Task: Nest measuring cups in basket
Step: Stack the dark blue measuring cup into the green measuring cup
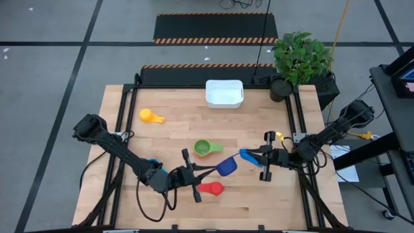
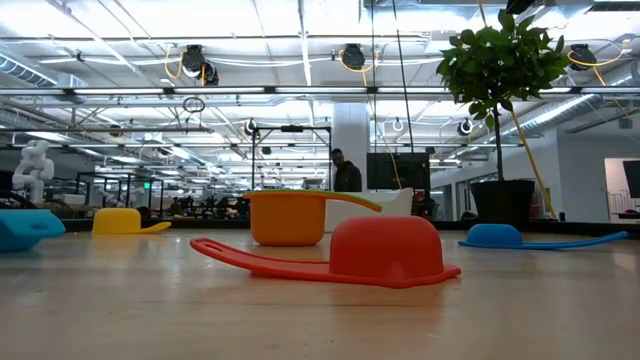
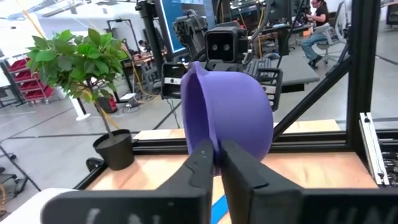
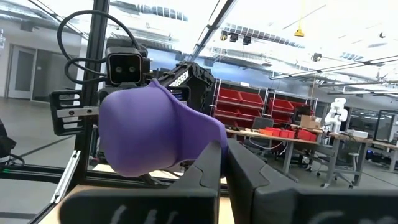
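Red measuring cup [image 2: 385, 252] lies upturned nearest the low camera, near the front edge.
Left gripper [image 1: 213, 170] pinches the dark blue cup [image 1: 226, 167] by its rim; right gripper [image 1: 253, 156] pinches the same cup [image 1: 246, 154] by its handle. Green cup [image 1: 203, 148] sits behind, yellow cup [image 1: 149, 116] far left, white basket [image 1: 224, 93] at back.

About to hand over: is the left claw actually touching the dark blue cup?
Touching. In the left wrist view the left claw has both fingers closed against the rim of the dark blue cup, with no gap.
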{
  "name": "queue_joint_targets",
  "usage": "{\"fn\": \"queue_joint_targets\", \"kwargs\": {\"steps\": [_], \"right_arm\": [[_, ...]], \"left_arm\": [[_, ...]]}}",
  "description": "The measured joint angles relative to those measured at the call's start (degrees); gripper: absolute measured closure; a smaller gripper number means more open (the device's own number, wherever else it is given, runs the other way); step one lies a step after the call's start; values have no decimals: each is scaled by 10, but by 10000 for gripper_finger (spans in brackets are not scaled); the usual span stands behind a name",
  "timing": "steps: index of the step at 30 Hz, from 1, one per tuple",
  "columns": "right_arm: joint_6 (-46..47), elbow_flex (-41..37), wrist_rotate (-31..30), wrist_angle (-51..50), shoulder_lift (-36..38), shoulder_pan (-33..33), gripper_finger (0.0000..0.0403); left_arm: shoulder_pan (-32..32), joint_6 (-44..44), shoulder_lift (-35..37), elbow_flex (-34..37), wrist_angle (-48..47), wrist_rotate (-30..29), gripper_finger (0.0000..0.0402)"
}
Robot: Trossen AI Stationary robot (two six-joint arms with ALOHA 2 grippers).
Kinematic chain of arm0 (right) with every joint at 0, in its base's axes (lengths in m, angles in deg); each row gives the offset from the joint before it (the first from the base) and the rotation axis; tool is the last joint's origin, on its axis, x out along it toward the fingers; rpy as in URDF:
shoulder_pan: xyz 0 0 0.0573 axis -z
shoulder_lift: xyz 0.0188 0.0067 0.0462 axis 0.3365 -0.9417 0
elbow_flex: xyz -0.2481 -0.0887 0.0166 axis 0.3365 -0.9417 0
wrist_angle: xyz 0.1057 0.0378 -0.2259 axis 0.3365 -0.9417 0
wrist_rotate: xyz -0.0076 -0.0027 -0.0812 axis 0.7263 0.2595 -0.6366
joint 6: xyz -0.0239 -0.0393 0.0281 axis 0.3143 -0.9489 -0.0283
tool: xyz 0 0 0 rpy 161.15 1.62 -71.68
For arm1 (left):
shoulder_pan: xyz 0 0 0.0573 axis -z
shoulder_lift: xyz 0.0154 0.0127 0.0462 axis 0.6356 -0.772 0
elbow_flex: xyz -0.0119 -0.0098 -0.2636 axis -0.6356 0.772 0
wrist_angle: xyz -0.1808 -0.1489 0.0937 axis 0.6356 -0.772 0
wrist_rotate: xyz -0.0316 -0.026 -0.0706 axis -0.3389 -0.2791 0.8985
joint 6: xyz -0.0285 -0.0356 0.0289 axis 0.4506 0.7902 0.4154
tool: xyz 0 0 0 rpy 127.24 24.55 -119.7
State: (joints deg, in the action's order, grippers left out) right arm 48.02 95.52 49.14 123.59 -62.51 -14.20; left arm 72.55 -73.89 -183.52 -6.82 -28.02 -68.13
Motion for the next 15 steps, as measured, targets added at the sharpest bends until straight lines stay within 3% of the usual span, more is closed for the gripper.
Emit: {"fn": "queue_joint_targets", "kwargs": {"steps": [10, 15], "right_arm": [[-6, 0, 0, -1, 0, -1, 401], [-32, 0, 0, -6, 0, -14, 369]], "left_arm": [[1, -10, 0, 0, -11, -11, 394], [8, -26, 9, 0, -27, -7, 393]]}}
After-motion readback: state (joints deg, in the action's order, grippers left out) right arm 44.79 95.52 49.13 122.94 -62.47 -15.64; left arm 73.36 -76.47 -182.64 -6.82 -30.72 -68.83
